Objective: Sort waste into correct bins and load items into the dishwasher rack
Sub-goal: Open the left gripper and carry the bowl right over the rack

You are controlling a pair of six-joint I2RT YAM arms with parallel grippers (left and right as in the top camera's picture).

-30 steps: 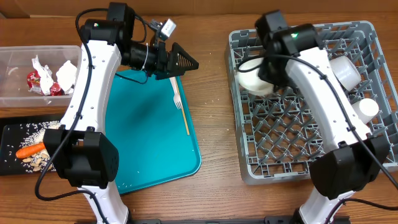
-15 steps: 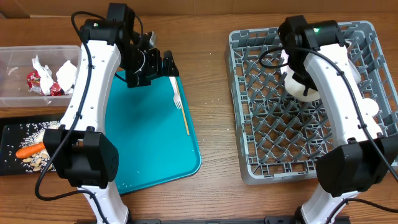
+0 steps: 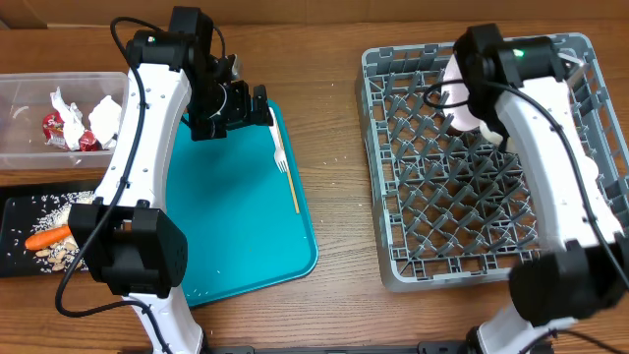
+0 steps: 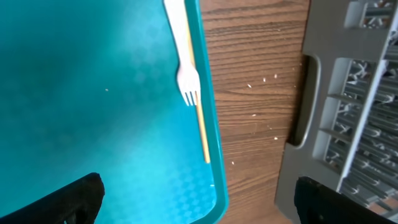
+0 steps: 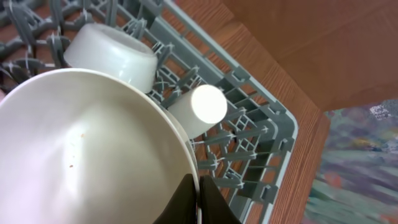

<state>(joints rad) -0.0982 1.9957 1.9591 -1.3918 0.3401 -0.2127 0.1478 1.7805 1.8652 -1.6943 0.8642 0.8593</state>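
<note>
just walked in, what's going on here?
The right gripper is shut on the rim of a round white bowl, over the large grey plastic dishwasher rack, where a second white bowl and a small white cup already sit. The left gripper hangs open above the teal serving tray, near the white plastic fork lying on it. The crinkled red wrapper is in the clear plastic tub, the orange carrot in the black tray.

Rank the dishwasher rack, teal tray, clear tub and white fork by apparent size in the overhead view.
1. dishwasher rack
2. teal tray
3. clear tub, cut off at the picture's left edge but plainly smaller
4. white fork
</note>
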